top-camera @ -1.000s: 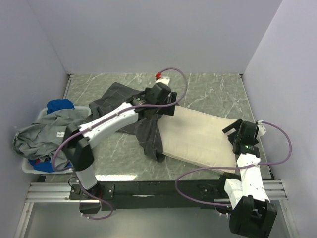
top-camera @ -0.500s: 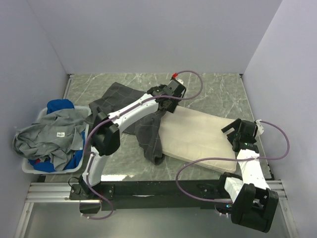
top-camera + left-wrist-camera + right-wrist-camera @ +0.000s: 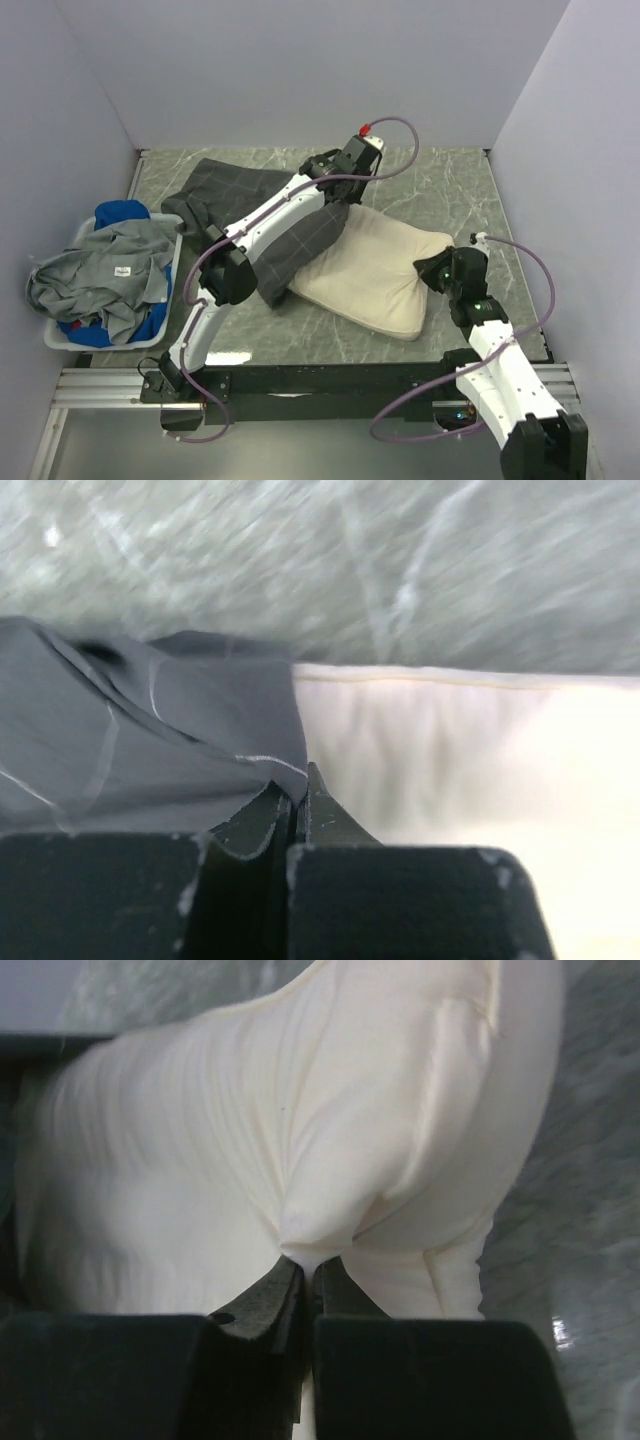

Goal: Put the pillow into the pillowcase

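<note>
The cream-white pillow [image 3: 375, 270] lies on the marble table, bunched at its right end. My right gripper [image 3: 432, 270] is shut on that end, pinching a fold of the pillow [image 3: 310, 1200] between its fingertips [image 3: 283, 1285]. The dark grey grid-patterned pillowcase [image 3: 280, 235] drapes over the pillow's left end and trails to the back left. At the far edge of the pillow my left gripper [image 3: 335, 197] is shut on the pillowcase's edge [image 3: 200, 750], right where it meets the pillow [image 3: 450, 750]. In the left wrist view the gripper [image 3: 297, 798] holds the cloth hem tight.
A white basket [image 3: 62, 335] at the left edge holds a plain grey garment [image 3: 100, 270] and a blue cloth [image 3: 122, 213]. Purple cables loop around both arms. Walls close the table on three sides.
Both grippers shut, the left on the pillowcase, the right on the pillow. The right arm pushed the pillow's right end leftward, bunching it. The left arm moved back and right, pulling the pillowcase over the pillow.
</note>
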### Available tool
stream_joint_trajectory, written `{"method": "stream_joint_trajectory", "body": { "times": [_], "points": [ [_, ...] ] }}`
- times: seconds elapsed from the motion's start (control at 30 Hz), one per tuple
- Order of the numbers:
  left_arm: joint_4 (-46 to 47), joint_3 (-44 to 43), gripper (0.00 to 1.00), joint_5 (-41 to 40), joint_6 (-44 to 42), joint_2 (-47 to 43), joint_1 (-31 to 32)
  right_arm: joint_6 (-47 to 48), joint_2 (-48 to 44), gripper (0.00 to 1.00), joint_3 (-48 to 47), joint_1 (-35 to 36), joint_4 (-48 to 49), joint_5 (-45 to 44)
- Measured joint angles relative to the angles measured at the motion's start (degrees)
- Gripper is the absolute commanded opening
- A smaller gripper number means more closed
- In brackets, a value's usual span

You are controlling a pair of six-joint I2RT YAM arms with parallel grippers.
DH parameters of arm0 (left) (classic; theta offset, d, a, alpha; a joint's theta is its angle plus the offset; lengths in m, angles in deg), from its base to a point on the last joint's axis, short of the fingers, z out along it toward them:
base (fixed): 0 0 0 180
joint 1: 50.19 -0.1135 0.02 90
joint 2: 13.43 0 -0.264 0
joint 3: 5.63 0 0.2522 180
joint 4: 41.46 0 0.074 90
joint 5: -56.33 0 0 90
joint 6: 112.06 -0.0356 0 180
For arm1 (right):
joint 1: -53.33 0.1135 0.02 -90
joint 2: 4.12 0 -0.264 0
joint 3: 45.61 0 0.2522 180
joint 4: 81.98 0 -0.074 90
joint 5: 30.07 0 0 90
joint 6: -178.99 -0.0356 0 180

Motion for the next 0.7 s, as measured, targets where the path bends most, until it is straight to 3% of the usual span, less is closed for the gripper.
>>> {"method": "stream_joint_trajectory", "body": {
  "times": [0.2,0.27,0.3,0.33,0.37,0.4,0.43,0.47,0.53,0.7],
  "points": [
    [7.5,3.6,0.06,7.6,2.8,-2.6,0.3,-2.6,-2.1,0.0,-1.2,3.3,-2.1,-2.6],
    [8.2,3.8,0.33,8.5,3.2,-2.5,0.4,-2.7,-1.3,0.0,-1.3,3.2,-2.8,-3.9],
    [8.2,3.8,0.45,8.8,3.5,-2.4,0.4,-2.8,-1.0,0.06,-1.3,3.2,-3.2,-4.3],
    [8.2,3.8,0.7,8.9,3.6,-2.4,0.5,-3.0,-0.9,0.27,-1.3,3.0,-3.2,-4.5],
    [8.6,4.3,0.81,8.8,4.0,-2.4,0.6,-3.2,-0.9,0.39,-1.3,2.9,-3.1,-4.5],
    [9.5,5.8,0.86,8.2,4.6,-3.0,0.8,-3.5,-0.9,0.52,-1.3,2.7,-3.0,-4.5],
    [10.4,7.9,0.9,7.5,5.0,-3.9,1.1,-3.1,-0.8,0.78,-1.3,2.4,-3.1,-4.5],
    [11.8,11.0,0.91,6.8,5.5,-5.2,1.4,-3.1,-0.6,0.88,-1.2,2.1,-3.1,-4.6],
    [13.1,19.2,0.93,4.4,6.8,-9.6,2.0,-1.8,0.1,1.0,-1.3,1.8,-2.9,-4.3],
    [14.8,38.3,0.96,-5.6,12.6,-25.0,2.7,1.6,-1.3,1.0,-1.2,1.8,-5.3,-4.5]
  ]
}}
